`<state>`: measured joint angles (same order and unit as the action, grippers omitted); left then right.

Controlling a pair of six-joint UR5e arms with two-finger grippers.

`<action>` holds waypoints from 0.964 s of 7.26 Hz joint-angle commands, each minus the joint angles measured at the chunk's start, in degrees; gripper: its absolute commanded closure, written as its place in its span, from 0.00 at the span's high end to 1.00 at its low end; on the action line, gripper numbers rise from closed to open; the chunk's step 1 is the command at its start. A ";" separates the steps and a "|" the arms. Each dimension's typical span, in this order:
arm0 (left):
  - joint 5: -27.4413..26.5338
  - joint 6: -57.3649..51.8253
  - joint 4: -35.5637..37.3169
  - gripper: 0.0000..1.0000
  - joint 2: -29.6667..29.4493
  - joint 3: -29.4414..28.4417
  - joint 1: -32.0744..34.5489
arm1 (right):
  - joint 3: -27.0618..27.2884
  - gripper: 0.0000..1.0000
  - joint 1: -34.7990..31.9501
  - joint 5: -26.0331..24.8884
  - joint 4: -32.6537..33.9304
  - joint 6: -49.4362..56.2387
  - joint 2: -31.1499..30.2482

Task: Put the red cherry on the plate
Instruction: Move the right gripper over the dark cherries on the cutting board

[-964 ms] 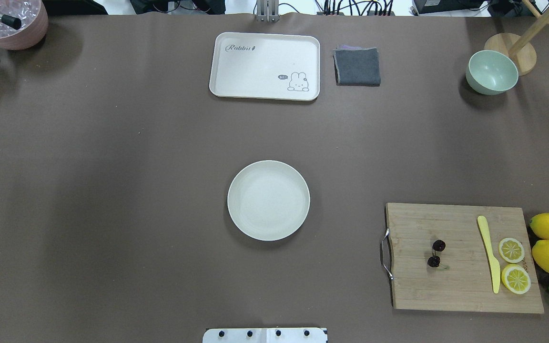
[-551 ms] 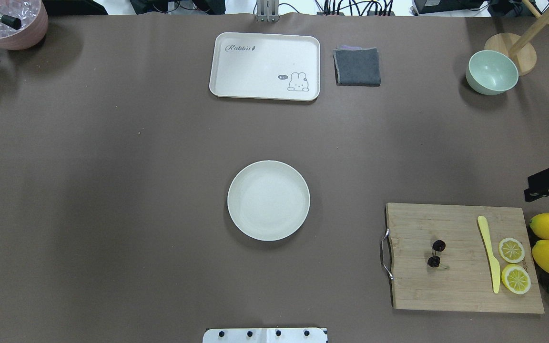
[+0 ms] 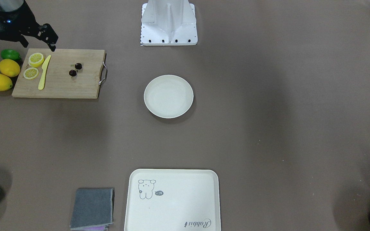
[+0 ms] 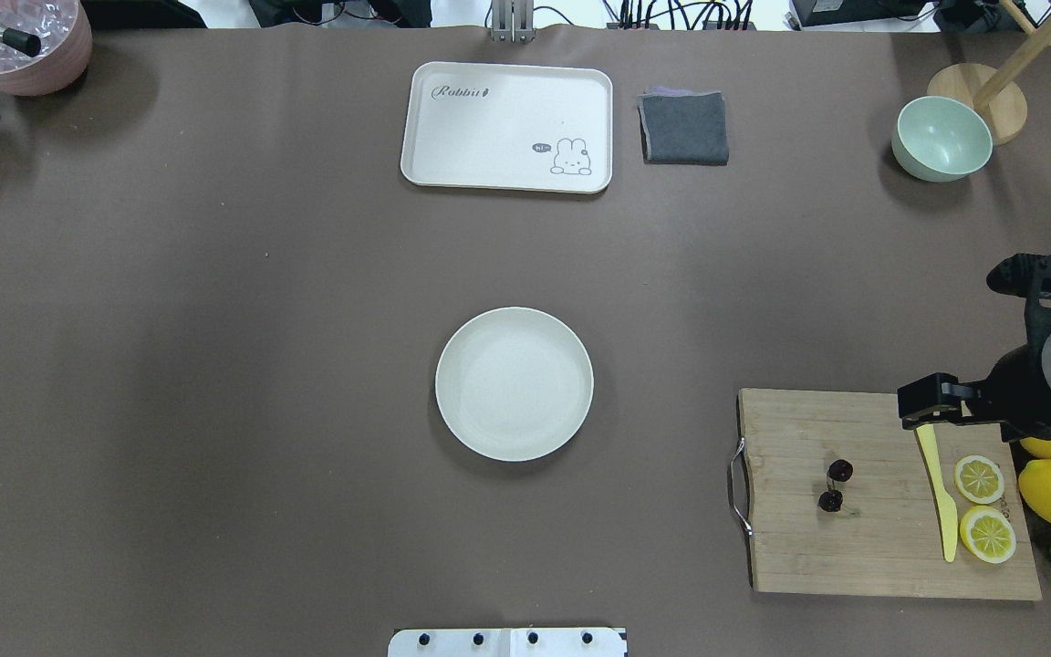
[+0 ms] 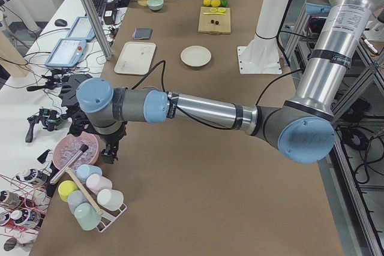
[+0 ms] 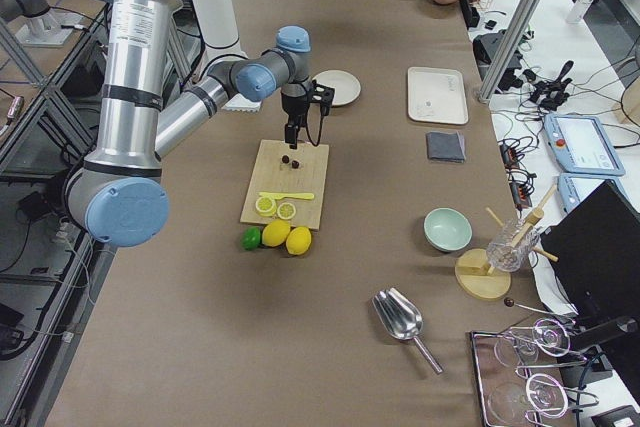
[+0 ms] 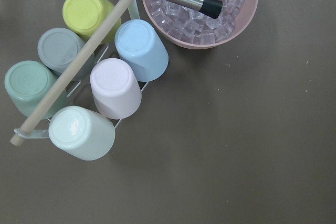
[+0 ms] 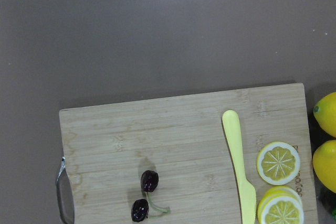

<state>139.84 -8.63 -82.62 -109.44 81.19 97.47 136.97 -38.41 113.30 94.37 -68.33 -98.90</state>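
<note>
**Cherry lies on the board, apart from the plate**

You find the red cherry (image 4: 835,484) on the cutting board (image 4: 854,557), in the part near the metal handle (image 4: 737,488) and about midway between the two long edges. The two dark fruits rest on the wood with their stems joined. The yellow knife (image 4: 941,497) and two lemon halves (image 4: 979,479) lie toward the opposite end of the board, well apart from the cherry. The plate (image 4: 515,383) stands in the middle of the desk, well apart from the board. The right gripper (image 4: 925,401) hangs above the knife end of the board, clear of the wood. Its fingers are wide apart. The left gripper (image 5: 111,151) is at the far left corner of the desk, beside the pink bowl of ice (image 7: 210,9) and the rack of cups (image 7: 115,87). I cannot tell its state.
</note>
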 commanded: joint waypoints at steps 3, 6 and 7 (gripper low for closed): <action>0.08 0.37 0.01 0.98 -0.78 -0.24 -0.36 | -4.94 0.96 7.29 -7.03 -2.69 -5.41 1.77; -0.10 1.25 0.01 0.98 -0.87 0.11 -0.44 | -8.29 0.92 10.71 -10.45 -4.10 -8.73 3.62; -0.10 1.34 0.01 0.98 -0.87 0.11 -0.70 | -10.04 0.91 11.94 -10.90 -8.29 -10.66 3.28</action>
<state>139.77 -7.38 -82.62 -110.28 81.25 96.99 128.83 -28.09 103.40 89.65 -76.77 -95.64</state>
